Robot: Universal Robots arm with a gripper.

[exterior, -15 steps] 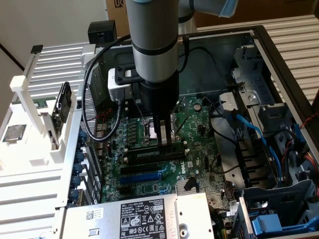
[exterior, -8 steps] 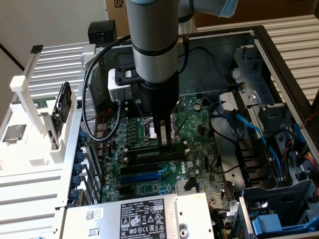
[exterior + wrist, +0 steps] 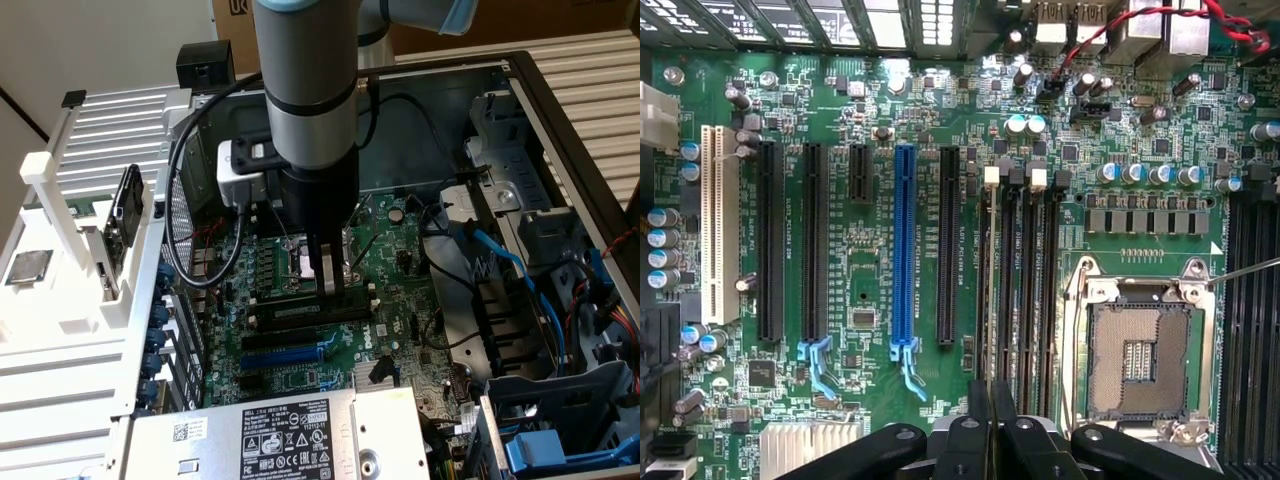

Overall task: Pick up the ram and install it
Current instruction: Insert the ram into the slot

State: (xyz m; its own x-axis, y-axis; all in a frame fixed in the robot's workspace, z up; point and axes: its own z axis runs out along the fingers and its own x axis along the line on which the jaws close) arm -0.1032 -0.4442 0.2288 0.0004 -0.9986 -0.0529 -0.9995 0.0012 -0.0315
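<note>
While claw (image 3: pixel 990 398) pinches ram (image 3: pixel 991 300), label (image 3: pixel 290 437) reads DELL.

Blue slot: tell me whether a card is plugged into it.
No, the blue slot stands bare along its whole length.

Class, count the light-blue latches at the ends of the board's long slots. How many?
2. One latch ends a long black slot; the other latch ends the blue slot beside it. The hand may hide more.
</note>
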